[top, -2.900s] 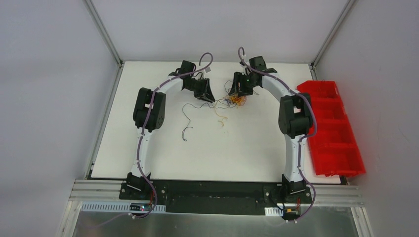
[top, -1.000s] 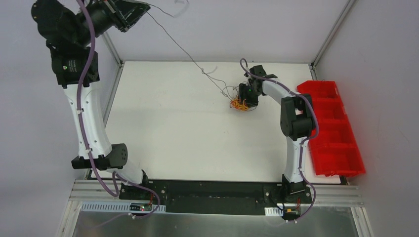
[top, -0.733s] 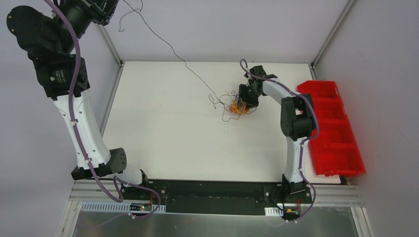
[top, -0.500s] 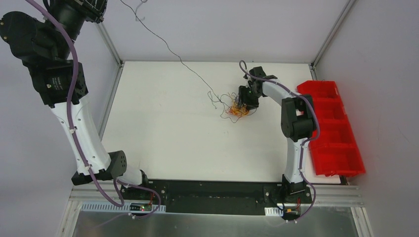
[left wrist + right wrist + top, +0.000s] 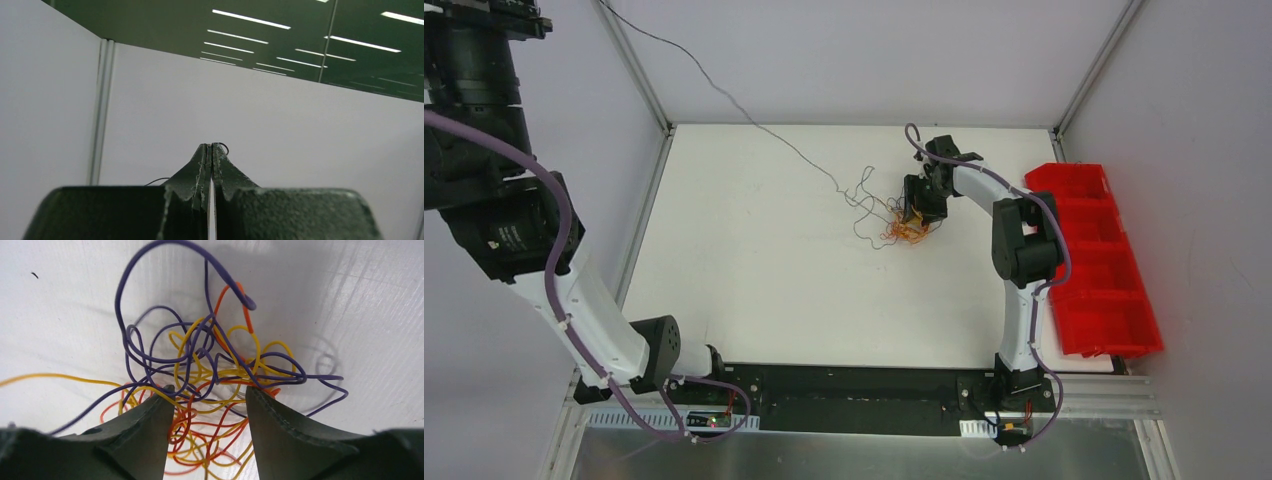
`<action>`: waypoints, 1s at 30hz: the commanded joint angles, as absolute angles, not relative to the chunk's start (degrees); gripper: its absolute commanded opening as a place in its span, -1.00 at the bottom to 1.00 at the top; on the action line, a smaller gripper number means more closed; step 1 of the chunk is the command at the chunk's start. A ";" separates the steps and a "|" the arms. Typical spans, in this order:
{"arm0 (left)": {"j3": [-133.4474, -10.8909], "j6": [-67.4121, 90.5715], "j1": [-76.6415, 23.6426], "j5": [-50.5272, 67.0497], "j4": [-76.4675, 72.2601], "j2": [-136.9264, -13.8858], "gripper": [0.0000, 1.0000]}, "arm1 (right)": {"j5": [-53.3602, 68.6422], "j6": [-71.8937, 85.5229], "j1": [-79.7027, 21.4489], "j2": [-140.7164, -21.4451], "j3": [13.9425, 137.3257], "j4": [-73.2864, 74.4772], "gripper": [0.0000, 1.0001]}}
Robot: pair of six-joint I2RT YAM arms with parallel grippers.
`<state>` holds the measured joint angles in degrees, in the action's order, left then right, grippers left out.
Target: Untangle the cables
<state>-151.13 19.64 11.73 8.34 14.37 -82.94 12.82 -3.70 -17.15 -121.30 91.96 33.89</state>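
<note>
Right pincer, seen from above, stands low over the tangled cables just right of the middle of the white table, while one dark cable stretches from them up toward the far left corner, beside the raised left arm. In the left wrist view the left pincer is fully closed, and a small loop of dark cable sticks out at its tips. In the right wrist view the right pincer is about half open, its fingers on both sides of the cables, with strands lying between them.
</note>
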 commanded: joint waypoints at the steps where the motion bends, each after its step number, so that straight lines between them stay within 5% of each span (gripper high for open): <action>1: -148.91 14.64 12.30 5.08 13.14 -79.64 -1.00 | 9.84 -5.13 -17.22 -121.62 90.74 39.59 0.16; 11: -136.67 16.46 12.23 16.61 17.83 -74.51 -1.00 | 9.24 -11.41 -17.00 -117.46 90.36 42.44 0.15; 20: -119.63 21.74 12.29 29.21 20.65 -71.34 -1.00 | 29.07 -15.64 -17.04 -106.79 92.09 46.10 0.32; 30: -124.85 22.15 12.26 27.64 21.41 -74.41 -1.00 | 37.91 -23.62 -22.49 -97.63 91.28 37.22 0.43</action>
<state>-119.92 20.49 11.73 26.68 23.53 -74.91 32.91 -18.57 -18.33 -100.51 90.98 42.19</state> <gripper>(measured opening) 0.009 0.703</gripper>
